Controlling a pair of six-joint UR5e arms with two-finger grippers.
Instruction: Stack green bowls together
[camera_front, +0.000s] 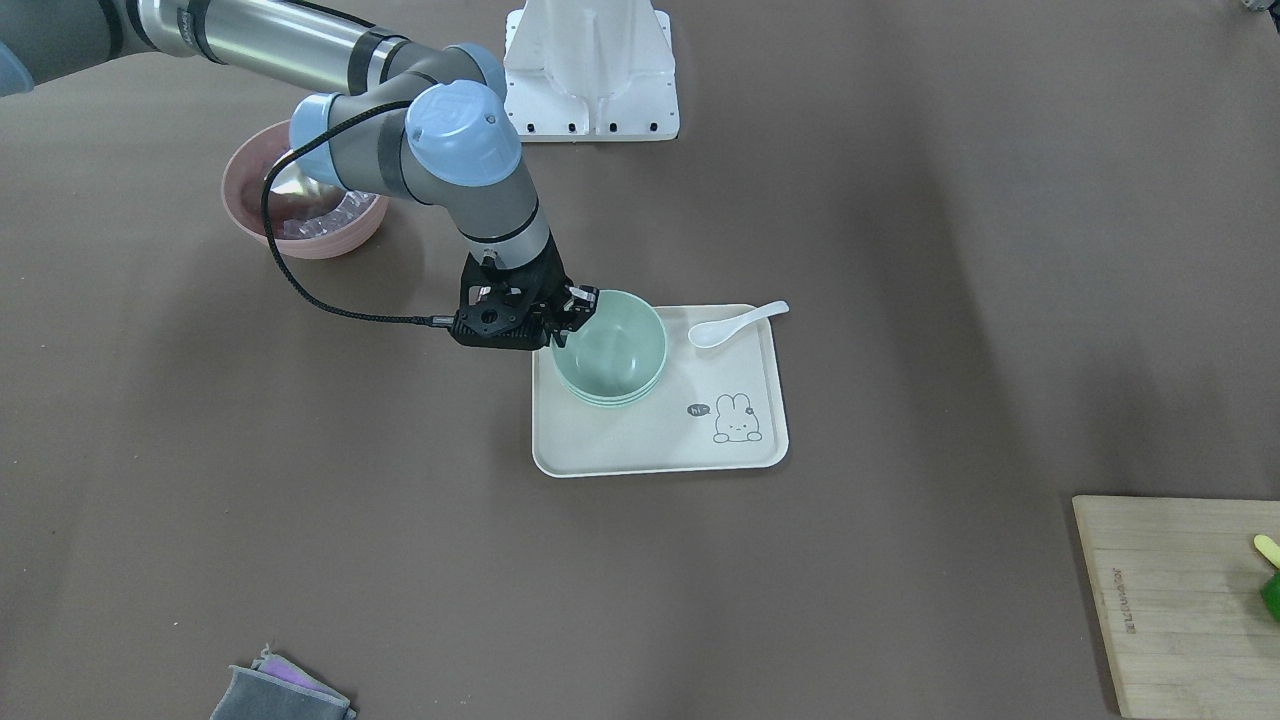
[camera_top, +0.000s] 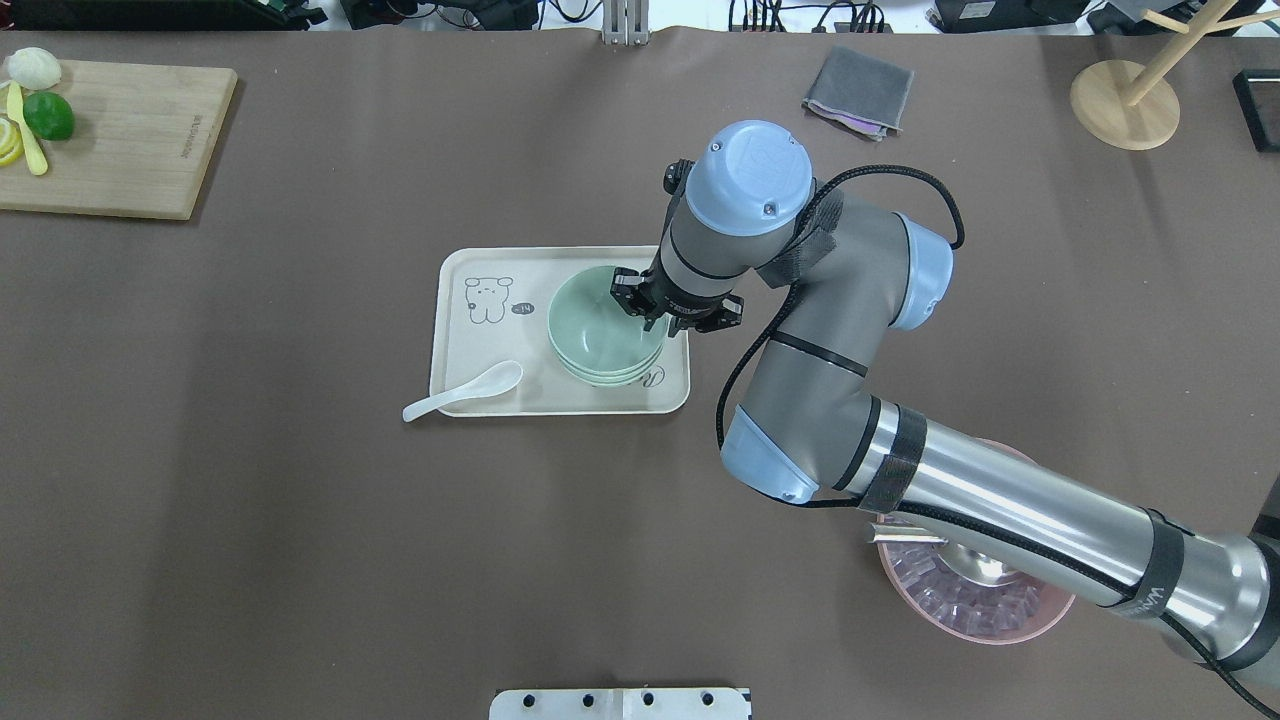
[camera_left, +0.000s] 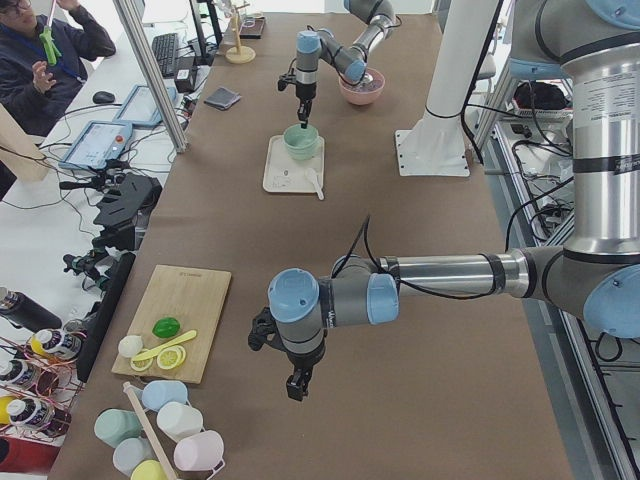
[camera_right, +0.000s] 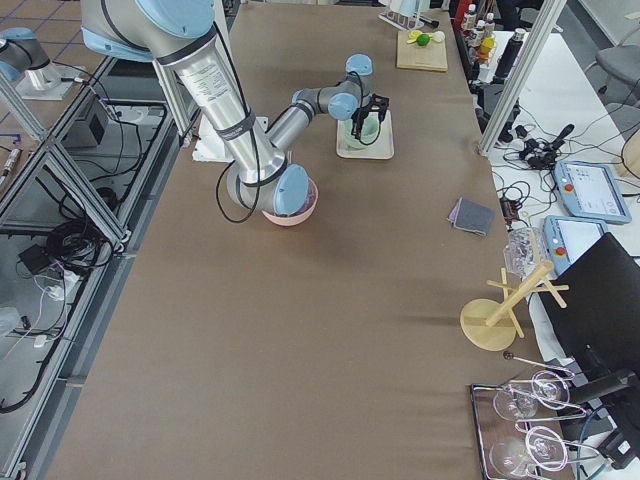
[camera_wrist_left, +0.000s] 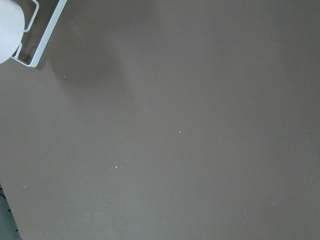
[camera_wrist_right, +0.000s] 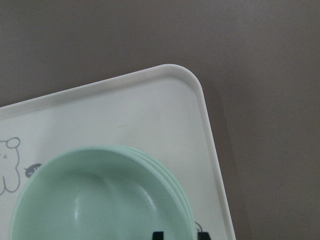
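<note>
Presently on the surface, item by item.

- Green bowls (camera_front: 610, 350): three, nested in one stack, standing upright on the cream tray (camera_front: 660, 450), in the tray corner nearest the robot. Three rims show stepped one under another in the right wrist view. Stacking appears done, or all but done.
- Right claw (camera_front: 567, 318): lowered at the stack's edge, astride the top bowl's rim, one finger inside and one outside. The dark fingertips (camera_wrist_right: 158, 235) stand apart, with pale green showing between the inner one and the rim wall. Judged not clamped.
- Left claw (camera_left: 297, 385): hangs over bare surface far down the table, well apart from the tray. Whether its fingers are apart or together, I cannot tell.
- White spoon (camera_front: 735, 325): lies over the tray's edge beside the stack, not touching it.
- Pink bowl (camera_front: 300, 235): off the tray, under the right arm. Not part of the stack.

Hazards noted:
- A lift with any sideways drift could hook the inner finger under the rim, raising or tipping the top bowl.
- Smooth plastic on a smooth tray: a nudge could slide the stack into the tray wall.
- If the top bowl is not fully seated, it may rock once the claw leaves it.
</note>
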